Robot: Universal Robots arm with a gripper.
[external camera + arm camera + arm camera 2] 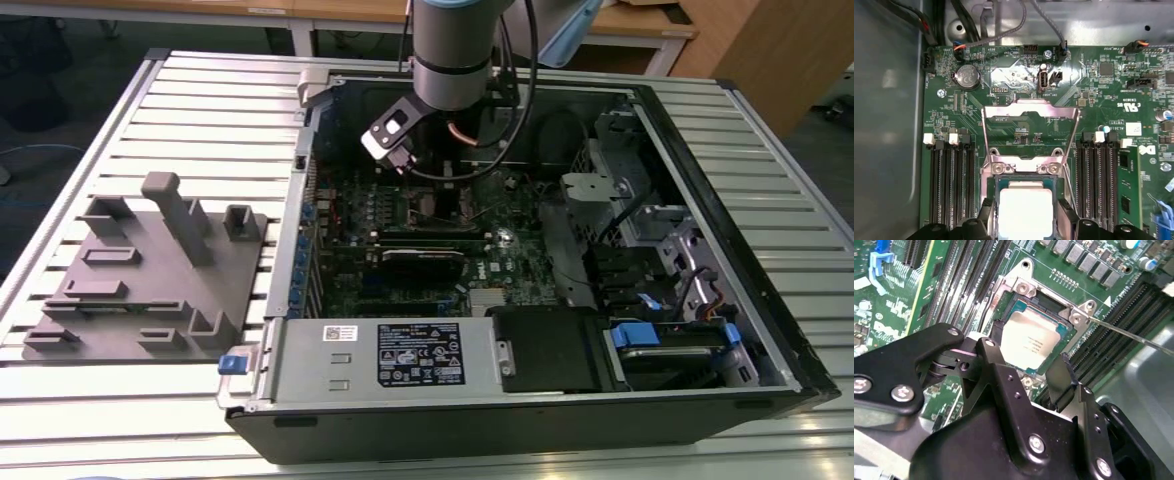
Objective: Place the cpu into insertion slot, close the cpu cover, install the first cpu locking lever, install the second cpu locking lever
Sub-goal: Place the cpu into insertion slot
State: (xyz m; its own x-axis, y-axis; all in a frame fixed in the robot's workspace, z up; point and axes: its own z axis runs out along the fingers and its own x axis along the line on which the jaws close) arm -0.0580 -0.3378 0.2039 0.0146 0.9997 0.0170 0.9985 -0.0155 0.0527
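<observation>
Looking from your gripper (1030,349) outward, you see its two fingers (995,335) partly open at opposite sides of the cpu (1033,337), which lies over the insertion slot (1050,302). If it is fully seated I cannot tell, because the gripper body hides its near edge. Beyond it the cpu cover (1029,103) stands flipped open, the green motherboard (949,125) showing through its cut-out, and a thin metal rod (1134,336) runs out of the second wrist view.
</observation>
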